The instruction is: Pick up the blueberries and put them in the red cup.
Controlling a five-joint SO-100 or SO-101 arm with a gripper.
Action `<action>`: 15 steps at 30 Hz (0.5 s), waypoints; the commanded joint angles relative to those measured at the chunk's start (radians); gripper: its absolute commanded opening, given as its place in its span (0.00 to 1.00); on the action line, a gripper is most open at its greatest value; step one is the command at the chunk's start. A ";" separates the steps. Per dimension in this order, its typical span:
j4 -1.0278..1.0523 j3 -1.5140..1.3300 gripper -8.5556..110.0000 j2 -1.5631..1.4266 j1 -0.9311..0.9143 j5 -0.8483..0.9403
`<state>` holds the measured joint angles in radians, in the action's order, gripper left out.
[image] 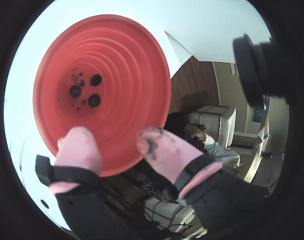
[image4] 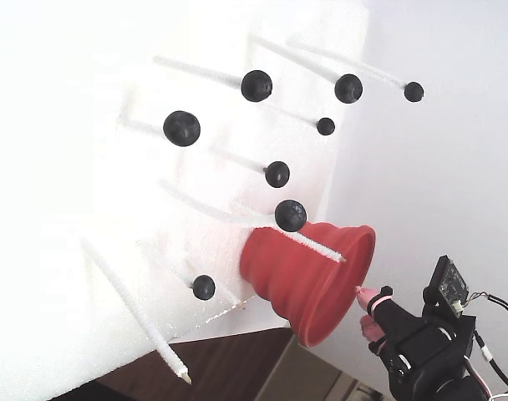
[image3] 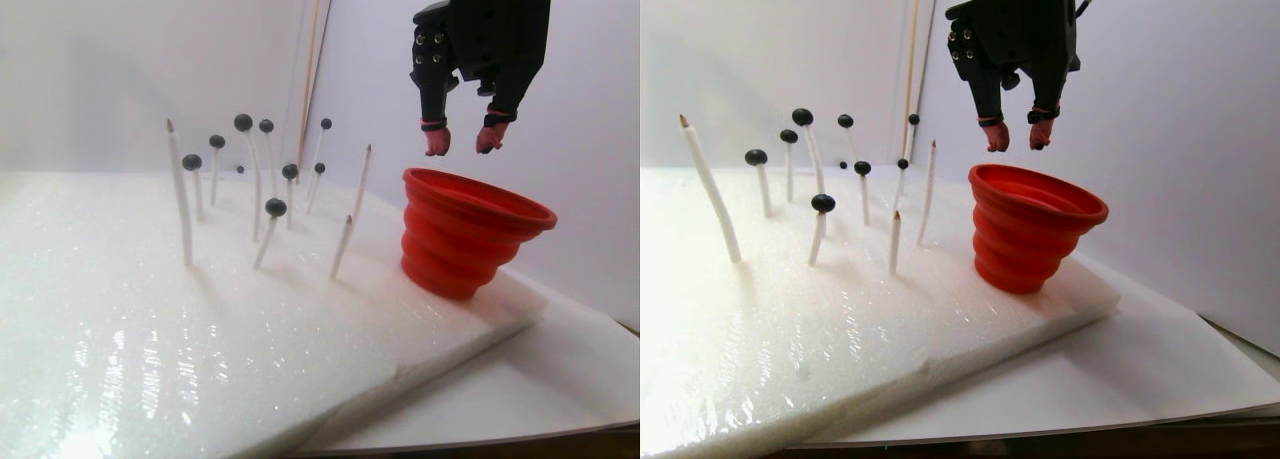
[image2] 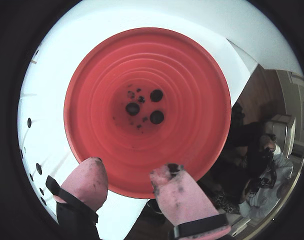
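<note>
In the stereo pair view, the left part of the thick white foam slab (image3: 200, 339) carries a cluster of thin white sticks (image3: 180, 194) standing at slight tilts, several of them topped with small, round, matte blue-black blueberries (image3: 275, 207) while others end in bare points. Further right on the same slab, near its edge, stands the red, ribbed, cone-shaped cup (image3: 465, 234) with stepped rings and a wide flared rim, narrow end down and mouth up. Directly above the cup hangs the black two-finger gripper (image3: 463, 139) with pink fingertips; the tips are spread apart with clear air between them and nothing held, and they hover just over the rim without touching it. Both wrist views look straight down into the cup (image: 107, 90), where three blueberries (image: 95, 100) lie close together on the bottom amid a few dark smudges, and the two pink fingertips (image2: 89, 180) sit at the lower edge, parted and empty. In the fixed view, which looks from another angle, the sticks reach across the picture with berries on their ends, the cup (image4: 308, 276) sits lower right of them, and the gripper (image4: 364, 301) is just beside its rim.
</note>
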<state>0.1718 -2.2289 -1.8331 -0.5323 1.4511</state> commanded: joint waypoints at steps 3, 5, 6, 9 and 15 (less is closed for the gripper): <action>0.023 0.040 0.21 -0.120 -0.006 -0.015; 0.037 0.035 0.21 -0.137 0.003 -0.020; 0.044 0.032 0.21 -0.144 0.008 -0.020; 0.064 0.026 0.21 -0.166 0.021 -0.029; 0.107 0.009 0.21 -0.216 0.060 -0.052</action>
<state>0.2684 -2.2289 -1.9374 -0.4679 1.4082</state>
